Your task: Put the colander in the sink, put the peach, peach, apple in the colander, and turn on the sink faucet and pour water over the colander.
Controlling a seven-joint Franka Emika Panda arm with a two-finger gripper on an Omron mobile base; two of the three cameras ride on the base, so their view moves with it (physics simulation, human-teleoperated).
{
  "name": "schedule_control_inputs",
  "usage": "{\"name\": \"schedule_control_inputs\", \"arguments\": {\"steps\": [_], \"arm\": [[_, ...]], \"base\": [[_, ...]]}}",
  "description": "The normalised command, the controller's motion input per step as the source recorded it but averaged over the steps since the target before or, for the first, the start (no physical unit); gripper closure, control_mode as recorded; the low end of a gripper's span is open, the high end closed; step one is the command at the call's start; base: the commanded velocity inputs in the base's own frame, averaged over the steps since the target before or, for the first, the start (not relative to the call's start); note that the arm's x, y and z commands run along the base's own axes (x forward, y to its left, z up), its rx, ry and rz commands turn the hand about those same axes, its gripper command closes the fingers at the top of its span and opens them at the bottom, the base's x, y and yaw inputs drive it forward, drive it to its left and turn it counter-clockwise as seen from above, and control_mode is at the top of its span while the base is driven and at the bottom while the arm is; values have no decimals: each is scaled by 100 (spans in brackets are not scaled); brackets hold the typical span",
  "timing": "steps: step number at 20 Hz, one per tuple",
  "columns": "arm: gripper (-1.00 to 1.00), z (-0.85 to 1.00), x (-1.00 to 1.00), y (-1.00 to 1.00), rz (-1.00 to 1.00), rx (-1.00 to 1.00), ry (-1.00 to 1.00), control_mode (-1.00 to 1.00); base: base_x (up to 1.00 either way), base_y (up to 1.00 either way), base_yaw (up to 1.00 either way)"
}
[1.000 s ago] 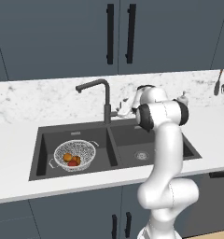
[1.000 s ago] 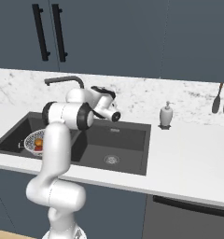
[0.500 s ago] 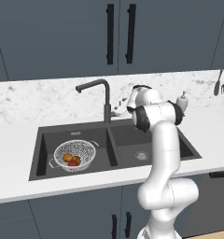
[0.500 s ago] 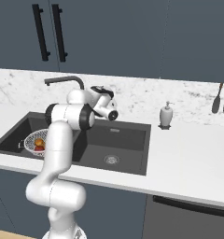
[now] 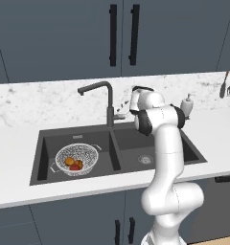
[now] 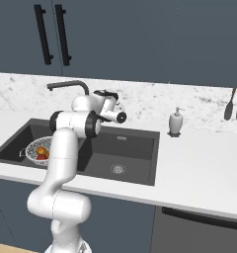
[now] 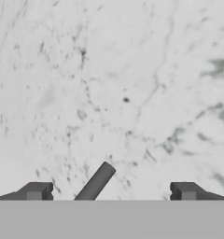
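Flat, even rendered light is falling everywhere; shadows are staying faint, nothing is glaring, and edges are looking slightly soft.

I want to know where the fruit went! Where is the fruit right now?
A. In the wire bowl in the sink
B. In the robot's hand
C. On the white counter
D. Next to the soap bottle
A. The fruits lie inside the colander, which sits in the left basin of the sink.

the arm hides part of the colander (image 6: 37, 148); fruits (image 5: 74, 163) inside perhaps three, too small to tell
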Motion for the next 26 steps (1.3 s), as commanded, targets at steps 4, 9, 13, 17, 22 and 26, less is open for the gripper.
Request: {"name": "schedule_control_inputs", "arguments": {"steps": [4, 9, 13, 17, 22, 26], "arm": [[-100, -36, 4, 18, 0, 0, 0, -100], [-100, -19, 22, 15, -4, 0, -2, -100], [-100, -19, 23, 20, -7, 0, -6, -100], [-100, -23, 20, 28, -7, 0, -7, -100], [-100, -16, 26, 27, -8, 0, -2, -100], [-100, -13, 11, 35, -8, 0, -3, -100]], "base": [[0, 0, 0], [0, 0, 0], [0, 0, 0], [0, 0, 0], [0, 0, 0], [0, 0, 0]]}}
